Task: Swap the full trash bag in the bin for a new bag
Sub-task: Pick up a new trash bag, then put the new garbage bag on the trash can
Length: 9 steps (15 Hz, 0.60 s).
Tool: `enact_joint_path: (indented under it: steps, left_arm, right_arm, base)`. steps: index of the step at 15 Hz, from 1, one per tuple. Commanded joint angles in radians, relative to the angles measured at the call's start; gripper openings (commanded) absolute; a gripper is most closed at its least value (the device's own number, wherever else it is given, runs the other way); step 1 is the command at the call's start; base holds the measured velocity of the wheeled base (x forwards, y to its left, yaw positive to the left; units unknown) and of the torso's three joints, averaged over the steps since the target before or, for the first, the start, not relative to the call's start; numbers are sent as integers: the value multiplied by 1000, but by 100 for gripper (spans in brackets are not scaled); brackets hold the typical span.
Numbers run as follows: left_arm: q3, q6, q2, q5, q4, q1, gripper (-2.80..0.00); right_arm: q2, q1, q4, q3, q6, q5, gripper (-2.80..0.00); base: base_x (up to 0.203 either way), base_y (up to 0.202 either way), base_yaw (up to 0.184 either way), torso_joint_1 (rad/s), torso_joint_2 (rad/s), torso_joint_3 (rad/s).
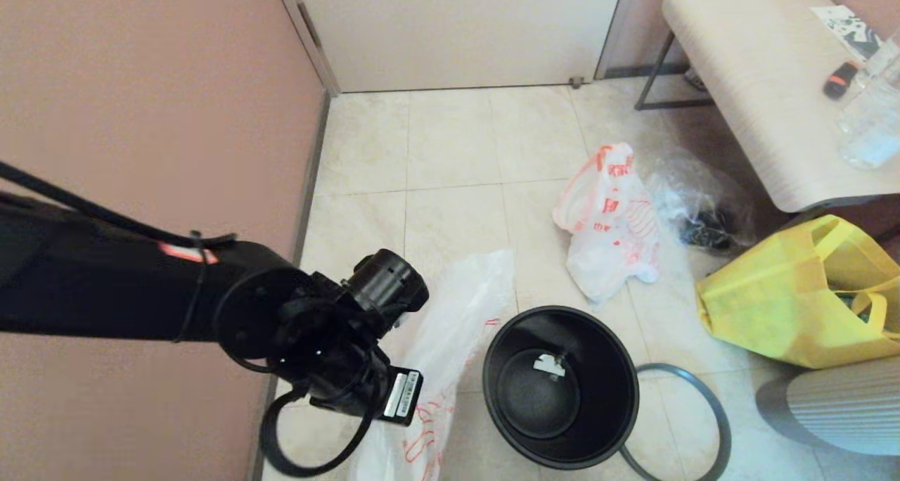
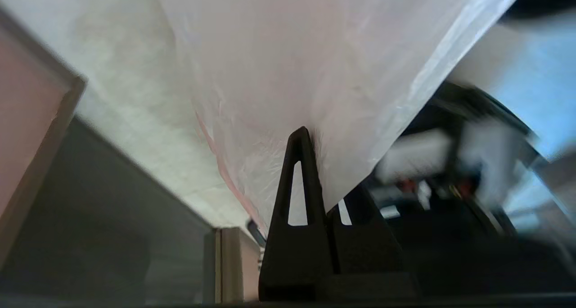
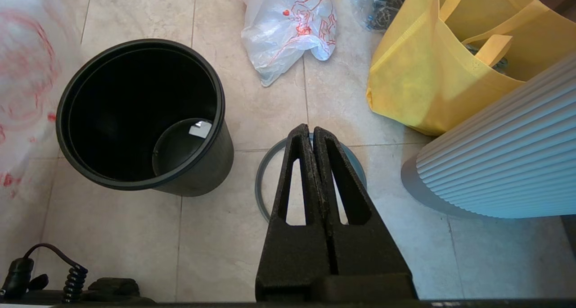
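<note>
The new bag (image 1: 457,312) hangs beside the bin (image 1: 560,386), on the wall side, its lower folds trailing to the floor, pinched at one point by the left gripper (image 2: 310,137), whose fingers are closed on the film. A single pinch on thin plastic may slip or tear, and the mouth could stay collapsed when carried over the empty bin. The grey ring (image 1: 692,425) lies on the tiles against the bin's other side, below the right gripper (image 3: 312,134), which hovers closed and empty. The full trash bag (image 1: 612,221) lies further off, clear of the work.
</note>
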<state>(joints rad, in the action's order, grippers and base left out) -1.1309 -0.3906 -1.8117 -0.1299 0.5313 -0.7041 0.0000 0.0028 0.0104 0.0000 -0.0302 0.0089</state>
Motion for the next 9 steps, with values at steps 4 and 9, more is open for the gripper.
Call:
enact_joint_path:
  steps: [4, 9]
  left_arm:
    - [-78, -35, 245, 46, 192, -176, -280]
    - [-225, -37, 295, 88, 283, -186, -280]
  right_arm:
    - [2, 0, 0, 3, 0, 0, -280]
    - [0, 0, 0, 3, 0, 0, -280]
  base:
    - [0, 0, 0, 0, 0, 0]
    - [0, 0, 0, 0, 0, 0]
